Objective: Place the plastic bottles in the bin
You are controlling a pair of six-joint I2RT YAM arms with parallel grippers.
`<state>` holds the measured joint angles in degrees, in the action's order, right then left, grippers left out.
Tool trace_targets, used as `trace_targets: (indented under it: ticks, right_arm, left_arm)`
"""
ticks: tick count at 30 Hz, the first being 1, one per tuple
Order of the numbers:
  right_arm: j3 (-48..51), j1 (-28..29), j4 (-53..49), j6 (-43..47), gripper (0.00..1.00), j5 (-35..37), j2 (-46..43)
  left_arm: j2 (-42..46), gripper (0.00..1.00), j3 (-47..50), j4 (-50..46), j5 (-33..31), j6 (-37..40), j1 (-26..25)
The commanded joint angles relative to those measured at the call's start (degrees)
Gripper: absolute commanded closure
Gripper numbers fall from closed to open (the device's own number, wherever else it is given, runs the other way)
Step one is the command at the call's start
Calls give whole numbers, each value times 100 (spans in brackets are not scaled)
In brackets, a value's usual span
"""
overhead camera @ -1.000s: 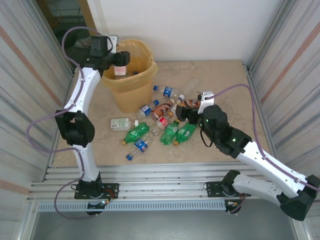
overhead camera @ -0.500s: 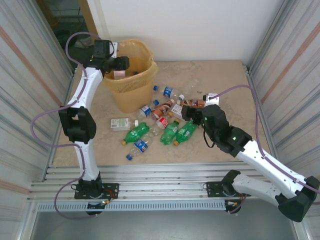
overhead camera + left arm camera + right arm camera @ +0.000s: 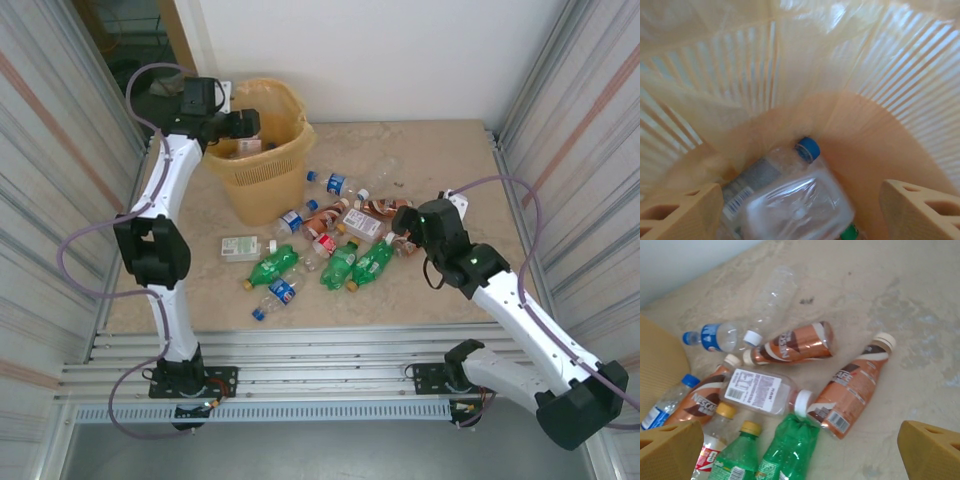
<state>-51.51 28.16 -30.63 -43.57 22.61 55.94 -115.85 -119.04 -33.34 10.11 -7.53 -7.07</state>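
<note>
The left fingers (image 3: 682, 207) hang over the bin (image 3: 262, 175) at the far left, spread apart and empty, presumably to release; a clear blue-capped bottle (image 3: 790, 195) lies on its bagged floor. The right fingers (image 3: 670, 450), wide open and empty, hover above the loose bottles (image 3: 790, 347) on the worktop (image 3: 920, 305), brown, green and clear, likely choosing one.

The brown bottles (image 3: 790, 346) carry "NESCAFE" lettering (partly hidden on each).
</note>
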Motion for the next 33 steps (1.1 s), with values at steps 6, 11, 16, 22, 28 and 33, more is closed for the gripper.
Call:
trace_targets:
  ticks: [6,11,16,22,28,33]
  right_arm:
    - [89,-479,-316,-520,2,-666,390]
    - [95,-687,-375,-661,2,-896,712]
    - [106,-827,-330,-765,2,-1046,1041]
    - [139,-1043,-131,-814,2,-1358,1513]
    - [91,-1233,237,-813,2,-1692,2020]
    - [-49,-1346,397,-739,2,-1843,2569]
  left_arm:
    - [1173,12,203,359,422,-185,47]
    - [1850,10,760,660,711,-323,39]
    - [2834,6,1832,1124,833,-416,-43]
    - [4252,2,3653,1910,702,-671,-191]
    - [5348,1,5114,2242,340,-1067,-242]
    - [5846,1,5791,2305,158,-1328,-242]
